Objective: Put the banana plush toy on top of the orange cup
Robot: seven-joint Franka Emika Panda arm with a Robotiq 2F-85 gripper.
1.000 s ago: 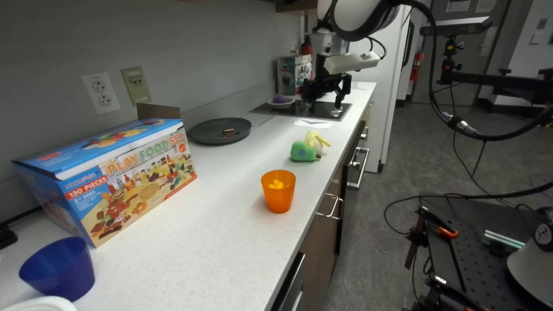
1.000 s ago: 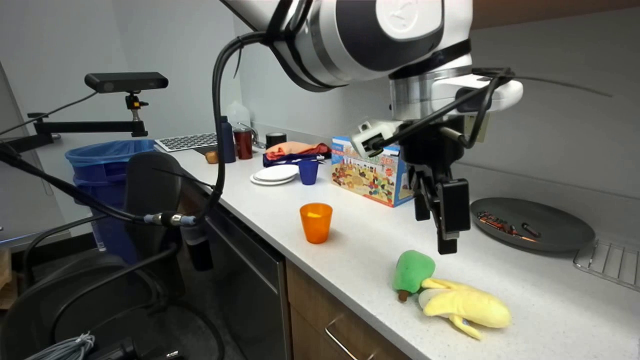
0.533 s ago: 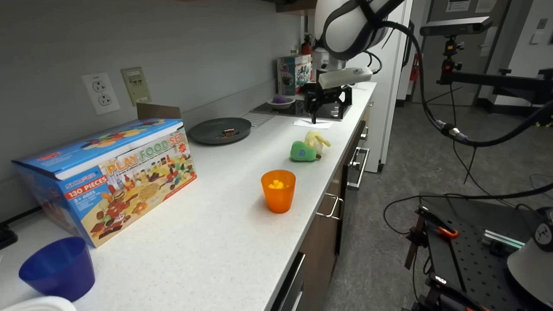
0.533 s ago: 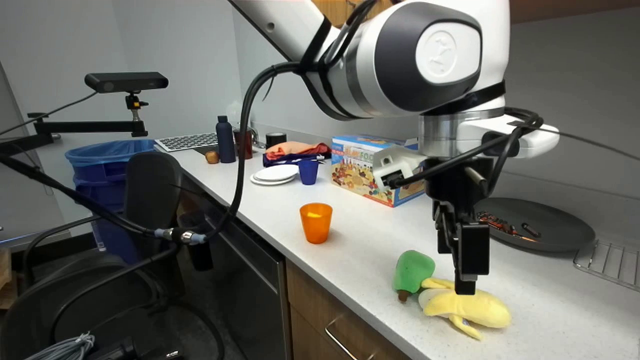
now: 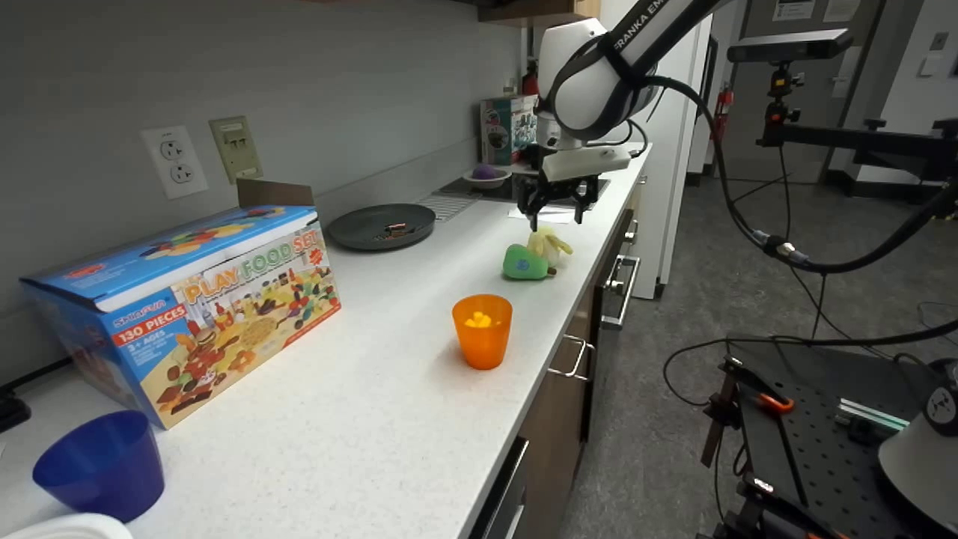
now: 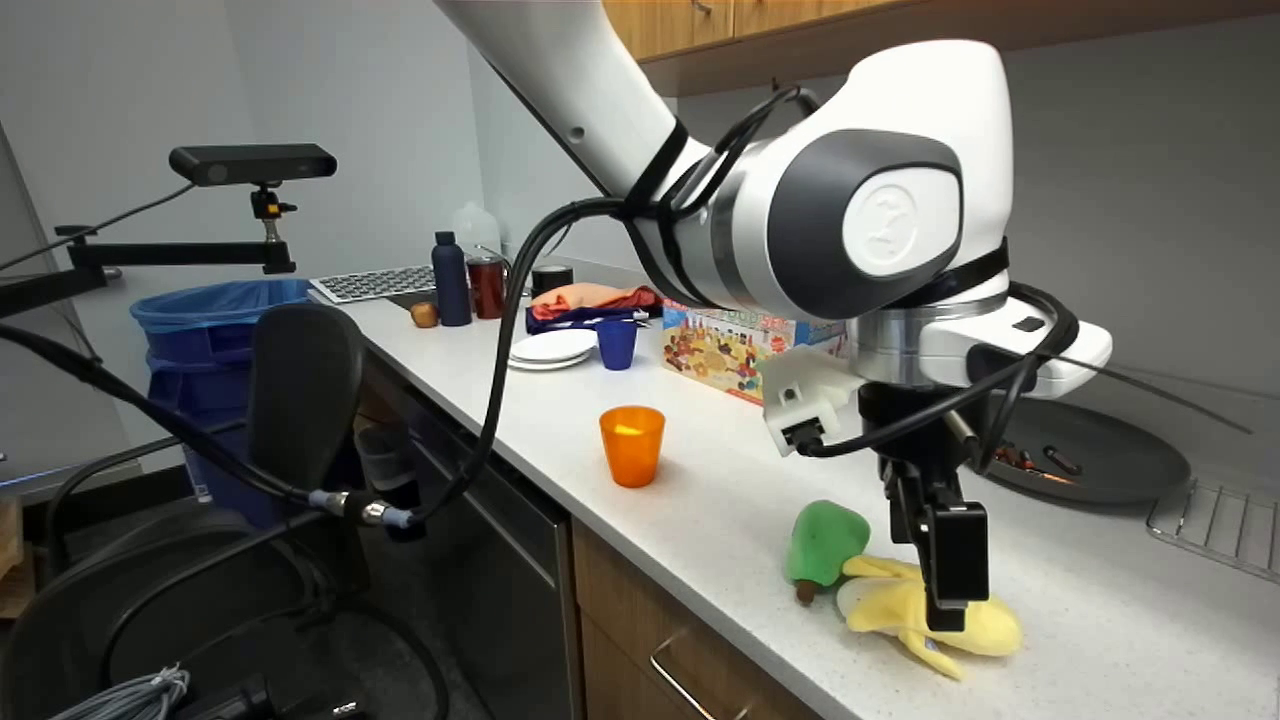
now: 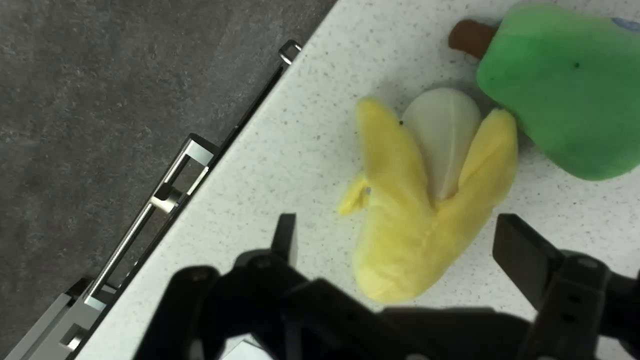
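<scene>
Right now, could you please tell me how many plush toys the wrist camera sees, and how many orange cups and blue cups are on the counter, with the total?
Plush toys: 2, the banana plush toy and the green plush toy
Orange cup: 1
Blue cup: 1
Total: 4

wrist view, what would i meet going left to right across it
Grey floor → long metal handle → banana plush toy → green plush toy. The claw spans much of the lower part, so it is left out.
</scene>
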